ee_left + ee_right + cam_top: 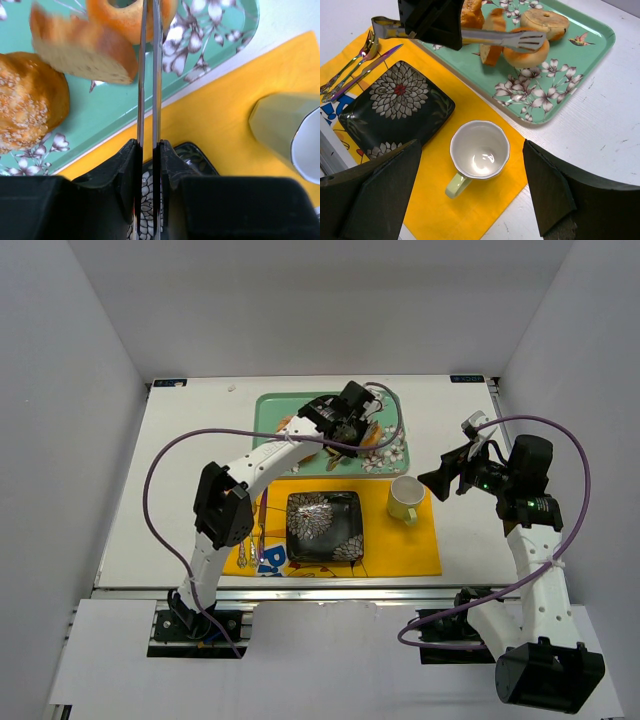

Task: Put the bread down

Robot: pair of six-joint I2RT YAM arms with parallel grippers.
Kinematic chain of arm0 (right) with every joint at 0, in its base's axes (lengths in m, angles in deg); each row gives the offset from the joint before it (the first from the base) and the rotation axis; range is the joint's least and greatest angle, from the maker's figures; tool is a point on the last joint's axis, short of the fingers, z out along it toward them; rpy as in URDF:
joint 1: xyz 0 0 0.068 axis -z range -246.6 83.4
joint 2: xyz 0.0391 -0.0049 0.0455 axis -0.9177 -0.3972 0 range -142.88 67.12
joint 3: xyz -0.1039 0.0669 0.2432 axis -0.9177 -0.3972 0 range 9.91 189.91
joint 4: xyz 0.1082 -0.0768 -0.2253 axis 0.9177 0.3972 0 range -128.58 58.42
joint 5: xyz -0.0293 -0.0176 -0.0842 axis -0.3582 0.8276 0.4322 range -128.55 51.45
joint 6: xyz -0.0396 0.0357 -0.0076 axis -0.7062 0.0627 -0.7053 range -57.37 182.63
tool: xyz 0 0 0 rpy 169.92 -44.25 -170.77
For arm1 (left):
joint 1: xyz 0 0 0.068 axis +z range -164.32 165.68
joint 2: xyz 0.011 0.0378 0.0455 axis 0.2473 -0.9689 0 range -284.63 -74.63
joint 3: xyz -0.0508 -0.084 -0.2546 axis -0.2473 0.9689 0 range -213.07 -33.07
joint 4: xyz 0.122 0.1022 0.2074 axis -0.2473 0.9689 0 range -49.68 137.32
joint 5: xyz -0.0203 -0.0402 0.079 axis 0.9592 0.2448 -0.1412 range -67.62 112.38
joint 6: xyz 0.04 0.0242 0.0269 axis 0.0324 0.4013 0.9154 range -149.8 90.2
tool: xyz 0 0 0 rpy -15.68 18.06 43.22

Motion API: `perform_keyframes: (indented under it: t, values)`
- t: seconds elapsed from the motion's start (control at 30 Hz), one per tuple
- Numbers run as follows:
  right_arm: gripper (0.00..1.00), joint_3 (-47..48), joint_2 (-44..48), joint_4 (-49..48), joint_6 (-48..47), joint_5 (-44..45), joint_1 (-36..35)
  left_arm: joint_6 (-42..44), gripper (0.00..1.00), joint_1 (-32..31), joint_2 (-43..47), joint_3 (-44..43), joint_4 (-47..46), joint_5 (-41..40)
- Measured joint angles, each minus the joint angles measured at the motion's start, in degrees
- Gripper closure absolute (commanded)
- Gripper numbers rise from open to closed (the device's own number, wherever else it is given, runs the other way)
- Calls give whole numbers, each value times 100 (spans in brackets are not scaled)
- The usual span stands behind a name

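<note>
Left wrist: left gripper [148, 150] clamped on the tongs [157, 75], blades nearly together, tips on the bread [125, 20] dead ahead on the tray [100, 115]. Real bite, I can't tell. Plate [192, 156] just behind the gripper, so a short haul. Right gripper [470, 150] spread wide, cup [405, 498] ahead of it, off the tongs' path.

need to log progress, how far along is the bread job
Done: nothing yet; the black plate has no bread on it. In hand: the left gripper has its jaws shut on tongs, whose tips meet the ring bun on the green tray; whether they pinch it is unclear. To do: lift the bun, carry it over and set it down, probably on the plate.
</note>
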Motion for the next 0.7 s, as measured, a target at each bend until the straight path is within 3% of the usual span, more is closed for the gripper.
perform_keyframes:
  t: [0.4,0.7]
  values:
    - [13,0,17,0,0,0,0,-573,100,361,841,411,-852,341]
    - [13,0,20,2,-31,-26,2,-876,100,470,2887,1878,-1342,632]
